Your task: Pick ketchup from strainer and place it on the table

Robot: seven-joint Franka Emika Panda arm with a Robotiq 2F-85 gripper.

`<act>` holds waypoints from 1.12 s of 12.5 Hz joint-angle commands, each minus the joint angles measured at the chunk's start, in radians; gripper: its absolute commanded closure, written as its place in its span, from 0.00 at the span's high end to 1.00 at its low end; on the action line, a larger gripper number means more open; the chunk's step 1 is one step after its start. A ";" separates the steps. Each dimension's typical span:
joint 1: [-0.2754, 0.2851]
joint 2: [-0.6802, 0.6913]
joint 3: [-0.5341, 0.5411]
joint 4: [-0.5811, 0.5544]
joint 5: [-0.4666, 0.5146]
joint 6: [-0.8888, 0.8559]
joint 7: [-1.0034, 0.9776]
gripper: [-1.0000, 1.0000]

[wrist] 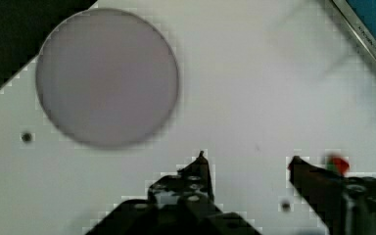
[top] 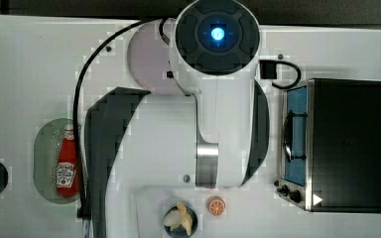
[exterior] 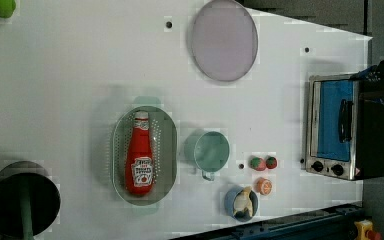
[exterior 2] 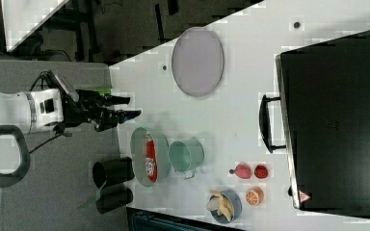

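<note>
Spread wide and empty, hand [wrist: 247, 157] hangs well apart from ketchup [exterior: 140, 153] — lying in strainer [exterior: 167, 150].

arm [top: 218, 99] hiding the cup in the top view, strainer [top: 47, 158] partly covered

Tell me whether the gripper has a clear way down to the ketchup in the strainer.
Probably yes. The ketchup lies alone and uncovered in the strainer, the cup stands beside it, and the gripper is open with nothing held.
</note>
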 commanded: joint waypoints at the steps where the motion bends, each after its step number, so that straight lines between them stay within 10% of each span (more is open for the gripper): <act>1: -0.098 -0.243 0.026 -0.122 0.036 -0.116 -0.027 0.79; 3: -0.086 -0.240 0.047 -0.122 0.038 -0.115 -0.027 1.00; 14: 0.024 -0.106 0.493 -0.136 0.038 0.084 -0.027 1.00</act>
